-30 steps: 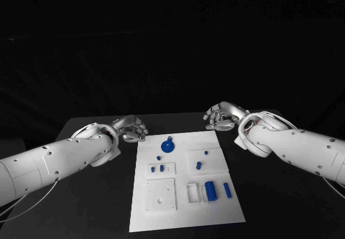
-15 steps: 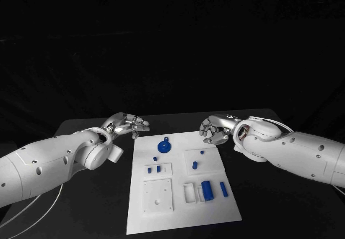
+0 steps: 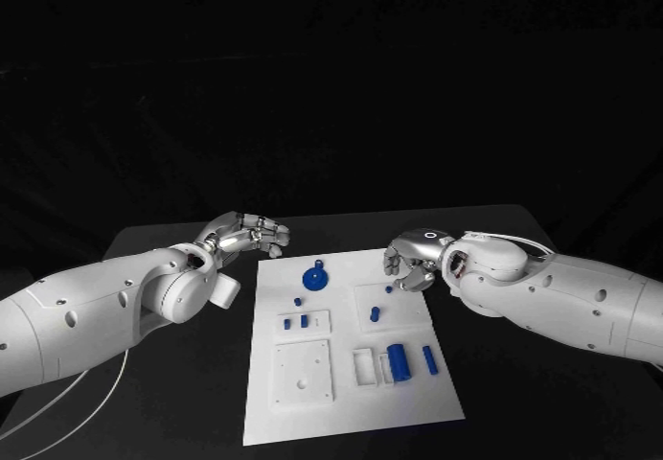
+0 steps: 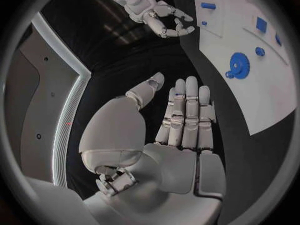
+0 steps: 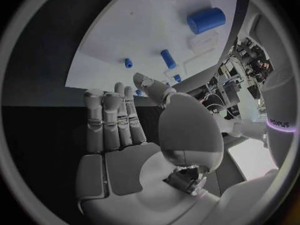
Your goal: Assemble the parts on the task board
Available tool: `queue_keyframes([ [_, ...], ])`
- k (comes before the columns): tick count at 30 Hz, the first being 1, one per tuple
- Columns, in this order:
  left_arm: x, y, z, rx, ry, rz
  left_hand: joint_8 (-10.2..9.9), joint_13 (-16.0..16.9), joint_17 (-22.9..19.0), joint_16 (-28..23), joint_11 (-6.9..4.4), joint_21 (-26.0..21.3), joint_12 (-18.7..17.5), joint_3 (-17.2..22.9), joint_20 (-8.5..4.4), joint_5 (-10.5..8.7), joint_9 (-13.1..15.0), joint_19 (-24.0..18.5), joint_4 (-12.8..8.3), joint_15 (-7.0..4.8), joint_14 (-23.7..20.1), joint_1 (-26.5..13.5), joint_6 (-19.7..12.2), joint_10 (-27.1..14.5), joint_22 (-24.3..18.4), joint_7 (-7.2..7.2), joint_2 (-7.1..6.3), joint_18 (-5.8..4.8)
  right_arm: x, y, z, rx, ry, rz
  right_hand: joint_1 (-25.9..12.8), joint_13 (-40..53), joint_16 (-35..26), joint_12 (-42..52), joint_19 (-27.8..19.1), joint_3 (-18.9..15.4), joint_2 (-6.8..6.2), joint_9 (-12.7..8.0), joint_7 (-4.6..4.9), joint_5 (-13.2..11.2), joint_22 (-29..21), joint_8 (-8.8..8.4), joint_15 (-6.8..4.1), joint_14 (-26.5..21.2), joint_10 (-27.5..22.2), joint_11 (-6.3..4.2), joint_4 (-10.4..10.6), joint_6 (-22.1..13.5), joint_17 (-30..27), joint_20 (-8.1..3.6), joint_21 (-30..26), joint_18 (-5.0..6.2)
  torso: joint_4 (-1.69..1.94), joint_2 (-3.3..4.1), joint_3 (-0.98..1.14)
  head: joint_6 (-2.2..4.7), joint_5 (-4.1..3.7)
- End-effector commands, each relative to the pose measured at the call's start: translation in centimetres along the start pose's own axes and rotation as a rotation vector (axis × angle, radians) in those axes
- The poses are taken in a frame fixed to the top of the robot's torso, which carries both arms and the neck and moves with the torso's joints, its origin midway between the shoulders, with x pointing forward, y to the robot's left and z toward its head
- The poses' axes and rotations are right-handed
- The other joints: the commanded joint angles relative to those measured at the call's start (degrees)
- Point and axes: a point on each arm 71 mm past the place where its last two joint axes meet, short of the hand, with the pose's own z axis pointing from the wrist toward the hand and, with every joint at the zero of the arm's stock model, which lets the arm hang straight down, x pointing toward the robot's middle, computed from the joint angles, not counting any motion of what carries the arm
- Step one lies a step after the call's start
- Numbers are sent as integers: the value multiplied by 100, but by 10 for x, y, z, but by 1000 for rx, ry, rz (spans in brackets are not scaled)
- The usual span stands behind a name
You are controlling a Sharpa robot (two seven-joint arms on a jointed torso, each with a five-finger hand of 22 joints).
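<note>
My left hand point(image 3: 249, 235) hovers over the black table point(image 3: 180, 383) just off the board's point(image 3: 346, 402) far left corner, fingers straight and side by side, thumb apart, holding nothing. My right hand point(image 3: 415, 259) hangs over the board's far right corner, fingers loosely extended with the thumb out to the side, also empty; the left wrist view shows its fingers point(image 4: 172, 27) curving down above the board's edge.

The white board lies in the middle of the table. On it, a round blue gear point(image 3: 316, 279) sits near the far edge, closest to my left hand. Two small blue pegs point(image 3: 296, 323) stand in a raised square plate in front of the gear, and another short peg point(image 3: 375, 312) stands in a second plate toward my right hand. Nearer to me, a thick blue cylinder point(image 3: 400, 360) lies beside a slimmer blue rod point(image 3: 430, 359), next to a blank white square plate point(image 3: 303, 374).
</note>
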Motion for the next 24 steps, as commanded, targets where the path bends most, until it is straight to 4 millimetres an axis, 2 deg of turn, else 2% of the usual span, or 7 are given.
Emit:
queue_keyframes([
  [1,2,-3,0,32,10,-46,2,-45,-78,-286,22,-93,-47,-25,93,15,-13,-104,-28,119,-180,-29,-77,-144,-12,7,10,-39,5,1,2,18,9,-74,-71,-52,-7,-61,38,-22,-22,-18,30,-36,-4,-5,21,32,29,18,7,-4,-12,-9,10,644,-2,1,5,-11,6],
  [4,3,-4,0,33,12,-47,-4,-86,-150,-540,38,-204,-39,-38,204,16,-19,-246,-26,228,-398,-19,-117,-233,-25,4,7,-16,8,2,4,19,20,-80,-58,-101,-18,-108,39,-2,-47,-28,33,-93,-10,-11,24,34,56,25,19,-5,-22,-12,-5,644,-1,1,7,-19,16],
  [6,4,-4,0,33,17,-48,-3,-98,-164,-608,43,-237,-35,-42,234,17,-20,-281,-23,257,-431,-10,-127,-250,-26,6,9,-4,11,2,4,19,26,-83,-43,-128,-21,-132,43,17,-55,-32,31,-111,-12,-12,25,37,79,22,26,-1,-26,-14,-10,644,1,3,8,-27,19],
  [17,6,-4,1,34,21,-51,2,-109,-168,-661,58,-250,-24,-48,259,18,-20,-277,-7,282,-433,-6,-129,-251,-19,27,26,21,25,7,10,18,46,-105,-1,-214,-21,-193,57,98,-44,-43,15,-181,-9,2,9,43,207,4,58,48,-32,-17,-21,644,1,1,4,-60,35],
  [24,6,-4,1,30,27,-60,2,-116,-168,-683,74,-258,-25,-52,271,18,-21,-275,-4,293,-428,-3,-134,-259,-15,36,28,35,31,10,13,21,49,-112,28,-271,-8,-228,76,219,-21,-51,-10,-338,7,20,-19,54,343,-26,111,112,-29,-19,-14,644,4,0,3,-72,53],
])
